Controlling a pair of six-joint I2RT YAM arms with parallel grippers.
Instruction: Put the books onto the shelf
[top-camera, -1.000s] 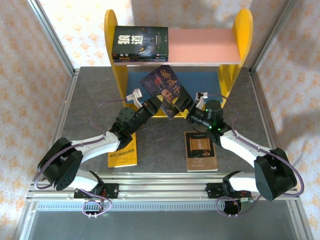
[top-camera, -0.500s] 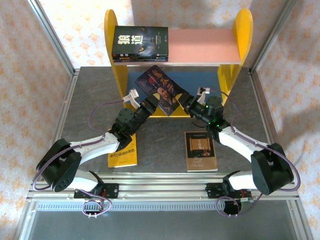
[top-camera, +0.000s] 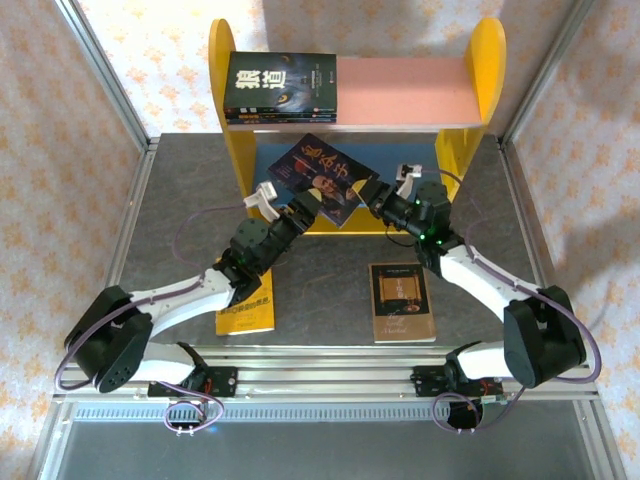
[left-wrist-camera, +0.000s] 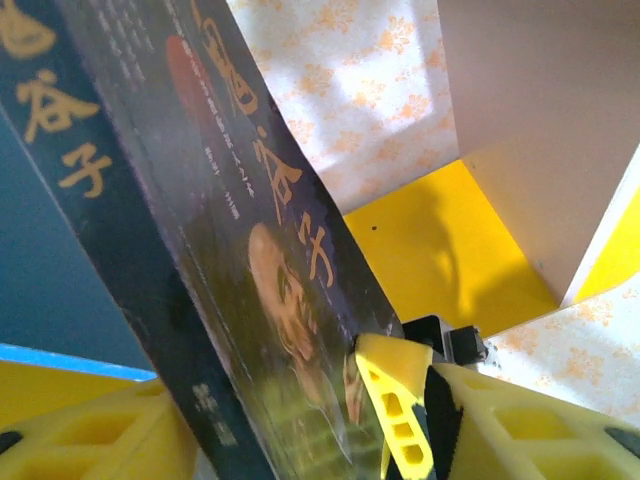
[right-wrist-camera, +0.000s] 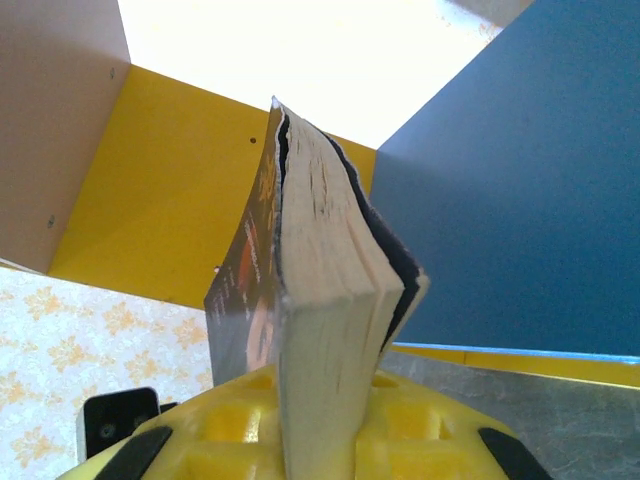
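Task partly done. A stack of books with a black one on top lies flat at the left end of the pink upper board of the shelf.

One dark blue book is in the air, tilted, in front of the blue lower board and not yet resting on it. The right arm holds it. The left gripper is opening around its lower left edge and the right gripper pinches its right edge. The left wrist view shows the cover loose between the yellow pads. The right wrist view shows the page edge squeezed in that gripper, with the book's pages fanning a bit.

Left to do: a yellow book lies flat on the desk, partly under the left arm. A brown book lies flat on the desk near the right arm. Both are well apart from the shelf.

Judgement: about midway. The held book needs to go in, then two more pickups follow.
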